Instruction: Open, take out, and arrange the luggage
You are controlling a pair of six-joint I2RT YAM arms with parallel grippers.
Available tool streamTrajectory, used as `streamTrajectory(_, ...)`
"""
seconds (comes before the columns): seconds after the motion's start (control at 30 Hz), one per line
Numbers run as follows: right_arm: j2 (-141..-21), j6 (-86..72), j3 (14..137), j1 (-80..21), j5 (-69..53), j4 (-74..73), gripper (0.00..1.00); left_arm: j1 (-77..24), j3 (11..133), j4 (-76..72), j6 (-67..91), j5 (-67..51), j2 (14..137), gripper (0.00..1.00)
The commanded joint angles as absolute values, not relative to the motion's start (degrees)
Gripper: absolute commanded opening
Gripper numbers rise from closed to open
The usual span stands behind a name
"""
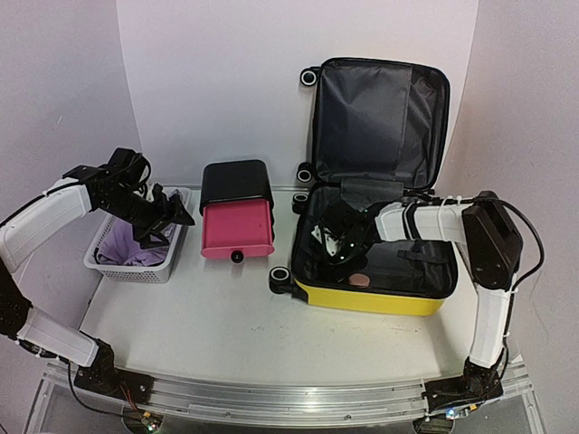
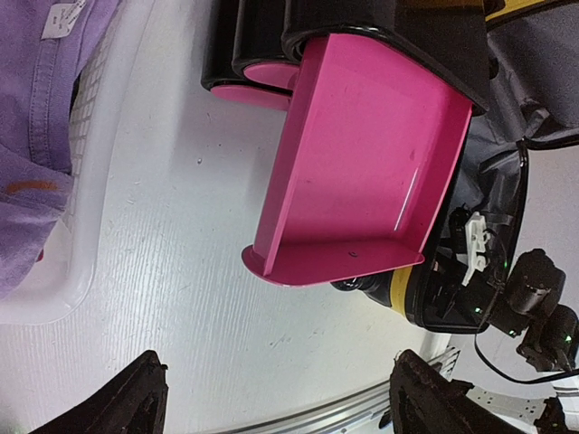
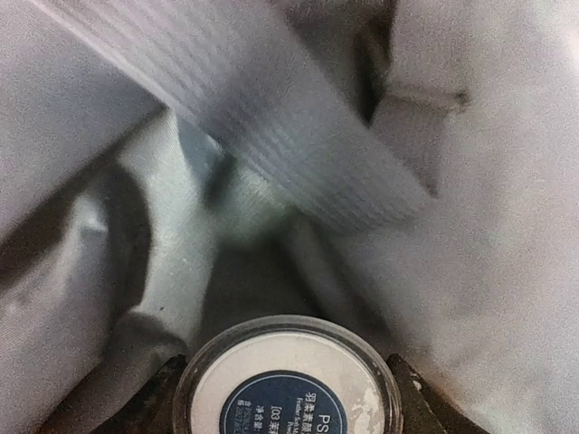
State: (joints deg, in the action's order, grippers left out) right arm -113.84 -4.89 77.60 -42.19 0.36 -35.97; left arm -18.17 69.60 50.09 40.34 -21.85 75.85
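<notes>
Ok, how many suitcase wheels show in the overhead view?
4 wheels, all at the left end of the yellow suitcase: one at the lid's far corner, one at its hinge corner, one at the base's hinge corner, one at its near corner. None appears hidden.

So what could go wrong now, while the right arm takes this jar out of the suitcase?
1. The grey strap crosses close to the round jar, so lifting could snag on it.
2. The right tool meets the jar only at its curved sides, so it may slip and drop into the luggage.
</notes>
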Motion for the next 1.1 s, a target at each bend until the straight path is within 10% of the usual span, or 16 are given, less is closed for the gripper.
streamTrajectory(0.0,-105.9,-5.5,80.0,-42.3,3.7,-35.6,0.48,-18.2,69.6,50.1,39.4,-21.6,73.4,0.86)
streamTrajectory(0.63,-97.4,-0.5,85.7,-41.3,-0.5,-32.8,0.47,-18.2,75.2,48.8,37.2,-26.5,76.9,0.88)
streamTrajectory(1.07,-115.2,-2.7,112.2,-46.5,-15.3,-27.4,0.45,-18.3,73.5,36.0,8.9,-29.3,78.7,0.82)
